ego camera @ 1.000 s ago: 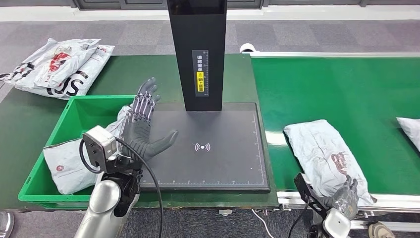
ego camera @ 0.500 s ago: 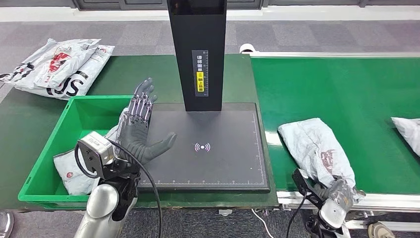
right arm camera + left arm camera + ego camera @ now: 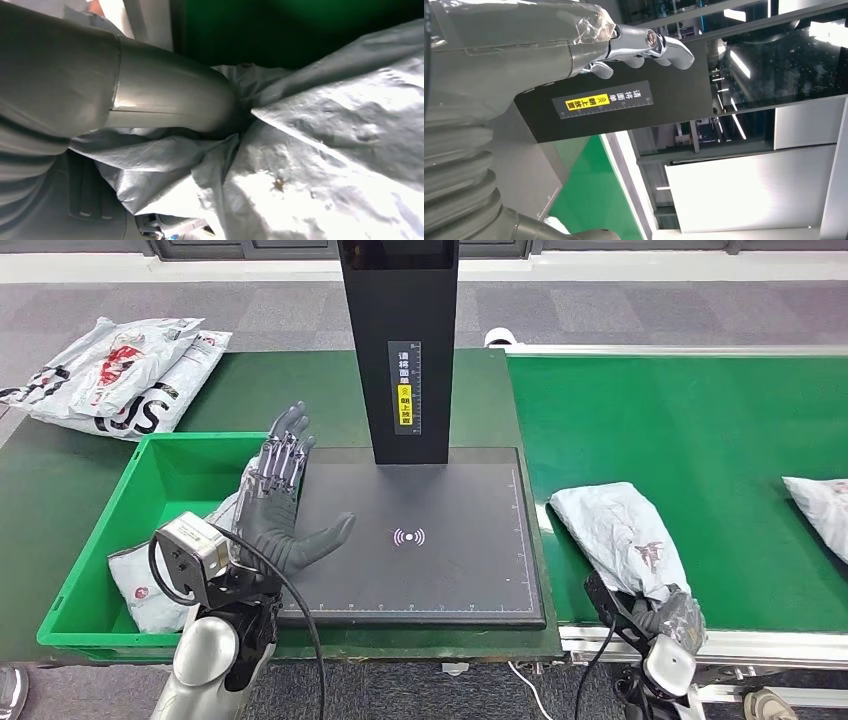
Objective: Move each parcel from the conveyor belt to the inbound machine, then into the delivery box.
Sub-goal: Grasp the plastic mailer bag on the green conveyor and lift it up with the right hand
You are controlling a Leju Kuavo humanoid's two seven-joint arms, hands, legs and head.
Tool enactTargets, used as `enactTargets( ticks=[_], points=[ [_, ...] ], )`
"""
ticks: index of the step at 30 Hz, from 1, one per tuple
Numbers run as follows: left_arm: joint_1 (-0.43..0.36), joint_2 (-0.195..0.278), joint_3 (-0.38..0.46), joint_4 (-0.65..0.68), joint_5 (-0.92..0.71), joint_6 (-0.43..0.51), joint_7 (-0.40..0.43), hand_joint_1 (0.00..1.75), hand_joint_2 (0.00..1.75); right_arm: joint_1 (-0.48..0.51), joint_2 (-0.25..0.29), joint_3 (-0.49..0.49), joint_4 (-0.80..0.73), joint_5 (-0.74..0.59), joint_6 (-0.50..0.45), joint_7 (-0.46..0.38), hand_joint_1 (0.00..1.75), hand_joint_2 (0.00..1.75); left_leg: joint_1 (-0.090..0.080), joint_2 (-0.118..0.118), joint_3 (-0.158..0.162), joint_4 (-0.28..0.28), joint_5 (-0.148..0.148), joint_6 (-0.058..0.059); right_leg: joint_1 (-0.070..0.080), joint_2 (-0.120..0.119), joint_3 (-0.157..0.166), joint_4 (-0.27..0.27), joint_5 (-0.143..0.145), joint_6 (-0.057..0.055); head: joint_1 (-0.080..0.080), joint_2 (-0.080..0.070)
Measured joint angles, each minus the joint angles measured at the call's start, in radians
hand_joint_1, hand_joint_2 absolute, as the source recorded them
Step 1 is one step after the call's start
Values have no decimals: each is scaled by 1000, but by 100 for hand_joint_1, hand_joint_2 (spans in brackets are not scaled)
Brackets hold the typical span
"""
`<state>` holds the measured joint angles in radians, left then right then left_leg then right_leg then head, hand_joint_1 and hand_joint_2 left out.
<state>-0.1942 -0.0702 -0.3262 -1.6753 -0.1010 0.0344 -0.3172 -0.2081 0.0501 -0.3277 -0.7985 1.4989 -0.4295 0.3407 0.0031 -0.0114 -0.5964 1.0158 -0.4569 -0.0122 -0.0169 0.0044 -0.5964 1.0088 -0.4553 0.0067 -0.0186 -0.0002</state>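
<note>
A crumpled grey parcel [image 3: 612, 530] lies on the green conveyor belt [image 3: 700, 420], close to its near left corner. My right hand [image 3: 672, 617] grips the parcel's near edge at the belt's front rail. In the right wrist view its thumb [image 3: 170, 95] presses into the grey parcel [image 3: 330, 150]. My left hand [image 3: 283, 502] is raised and open, fingers spread, over the left edge of the inbound machine's black plate [image 3: 450, 570]. Its fingers [image 3: 644, 42] show against the machine's black column [image 3: 624, 107]. The green delivery box [image 3: 150, 475] holds one grey parcel [image 3: 145, 575].
The machine's black column [image 3: 400, 350] rises at the back of the plate. Another grey parcel [image 3: 820, 505] lies at the belt's right edge. Several white parcels [image 3: 115, 375] are piled on the table's far left.
My right hand has drawn the parcel to the left, bunching it up. The parcel at the right edge has come further into view. My left hand has barely moved.
</note>
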Motion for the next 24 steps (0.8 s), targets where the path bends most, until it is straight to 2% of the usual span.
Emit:
enactTargets(
  ticks=[5,7,9,12,15,18,21,24],
  points=[
    [19,0,0,-14,-11,12,-3,0,175,36,34,29,-181,-125,-139,-129,175,175,0,0,0,0,0,0,0,0,0,0,0,0,0,0],
    [24,0,1,-17,-14,13,-6,0,175,55,48,47,-277,-185,-193,-207,175,175,0,-1,0,0,0,0,0,-1,0,0,0,0,0,0],
    [26,-1,0,-18,-16,13,-9,0,175,78,72,56,-397,-260,-247,-353,175,175,0,-2,0,0,0,0,0,-2,-1,0,0,0,0,0],
    [21,-4,0,-11,-16,10,-20,0,175,98,131,57,-598,-392,-273,-606,175,175,0,0,0,0,0,0,0,0,-1,0,0,0,0,0],
    [2,-9,0,11,-11,9,-36,0,175,105,182,70,-753,-491,-274,-753,175,175,0,0,0,0,0,0,0,0,-1,0,0,0,0,0],
    [-15,-12,0,32,-8,9,-47,0,175,103,219,95,-851,-536,-273,-825,175,175,0,1,0,0,1,0,0,0,-1,0,0,0,0,0],
    [-23,-14,0,43,-1,9,-54,0,175,100,239,125,-893,-557,-272,-857,175,175,0,1,0,0,1,0,0,0,0,0,0,0,0,0],
    [-28,-17,0,51,6,9,-61,0,175,85,229,209,-890,-529,-270,-783,175,175,0,2,0,0,1,0,0,0,0,0,0,0,0,0]
  ],
)
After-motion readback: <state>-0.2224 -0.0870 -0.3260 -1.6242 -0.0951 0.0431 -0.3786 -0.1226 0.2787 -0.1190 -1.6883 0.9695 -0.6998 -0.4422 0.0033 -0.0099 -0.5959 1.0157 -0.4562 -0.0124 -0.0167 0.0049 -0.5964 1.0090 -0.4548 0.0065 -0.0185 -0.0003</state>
